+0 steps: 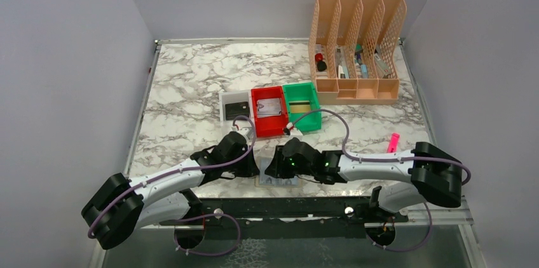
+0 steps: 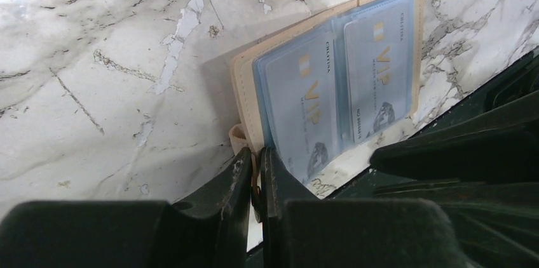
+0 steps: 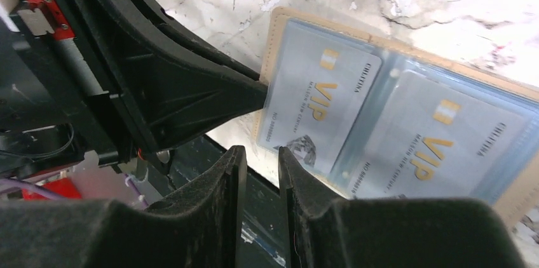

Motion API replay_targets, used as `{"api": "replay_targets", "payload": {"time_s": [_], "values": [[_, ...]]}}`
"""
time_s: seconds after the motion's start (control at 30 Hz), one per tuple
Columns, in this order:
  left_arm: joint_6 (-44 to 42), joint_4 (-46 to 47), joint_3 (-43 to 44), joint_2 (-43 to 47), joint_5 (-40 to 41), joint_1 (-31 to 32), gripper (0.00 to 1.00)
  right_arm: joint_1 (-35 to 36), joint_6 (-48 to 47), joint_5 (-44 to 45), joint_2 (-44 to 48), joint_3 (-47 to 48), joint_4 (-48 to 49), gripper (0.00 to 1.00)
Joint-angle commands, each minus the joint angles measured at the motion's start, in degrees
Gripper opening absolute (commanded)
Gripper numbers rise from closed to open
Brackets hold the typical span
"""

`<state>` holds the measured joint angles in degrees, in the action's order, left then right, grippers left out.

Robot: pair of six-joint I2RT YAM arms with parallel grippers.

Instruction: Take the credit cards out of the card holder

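Observation:
The tan card holder (image 2: pixel 245 84) lies open near the table's front edge, partly hidden under both grippers in the top view (image 1: pixel 280 181). Its blue-grey pockets hold two silvery grey cards with gold "VIP" lettering, one on the left (image 2: pixel 302 100) and one on the right (image 2: pixel 378 58). My left gripper (image 2: pixel 257 157) is shut on the holder's tan snap tab at its left edge. My right gripper (image 3: pixel 257 154) sits at the holder's near edge, jaws a narrow gap apart with nothing between them, its fingertips hovering clear of the cards.
A white tray (image 1: pixel 224 98) with a black card, a red tray (image 1: pixel 257 93) with a silvery card and a green tray (image 1: pixel 316 119) stand mid-table. A peach file organizer (image 1: pixel 359 46) stands back right. A pink object (image 1: pixel 393 142) lies at the right. The dark table rail runs just below the holder.

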<state>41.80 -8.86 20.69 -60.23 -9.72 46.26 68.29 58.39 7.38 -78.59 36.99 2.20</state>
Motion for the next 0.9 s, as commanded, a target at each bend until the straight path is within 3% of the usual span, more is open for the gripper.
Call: {"api": "replay_targets", "payload": {"time_s": [0.0, 0.17, 0.37, 0.57, 0.7, 0.87], "values": [[0.7, 1.3, 0.4, 0.5, 1.7, 0.3, 0.15, 0.4, -1.9, -4.7, -4.6, 3.7, 2.2, 0.31], [1.4, -3.0, 1.5, 3.7, 5.4, 0.2, 0.29, 0.4, -2.0, -3.5, -4.2, 4.2, 0.6, 0.3], [2.0, -8.7, 3.4, 9.3, 10.8, 0.2, 0.43, 0.4, -1.8, 6.9, 1.9, 3.2, -7.1, 0.36], [1.6, -8.8, 4.6, 12.7, 10.8, 0.3, 0.47, 0.4, 1.0, 14.7, 5.9, 0.8, -12.1, 0.45], [0.0, -6.4, 5.7, 13.0, 7.1, 0.3, 0.49, -1.4, 2.3, 12.9, 7.2, -2.5, -8.5, 0.46], [0.0, 0.9, 5.1, 10.9, -1.0, 0.3, 0.5, -4.7, 2.6, 1.2, 7.0, -8.2, 3.5, 0.39]]}}
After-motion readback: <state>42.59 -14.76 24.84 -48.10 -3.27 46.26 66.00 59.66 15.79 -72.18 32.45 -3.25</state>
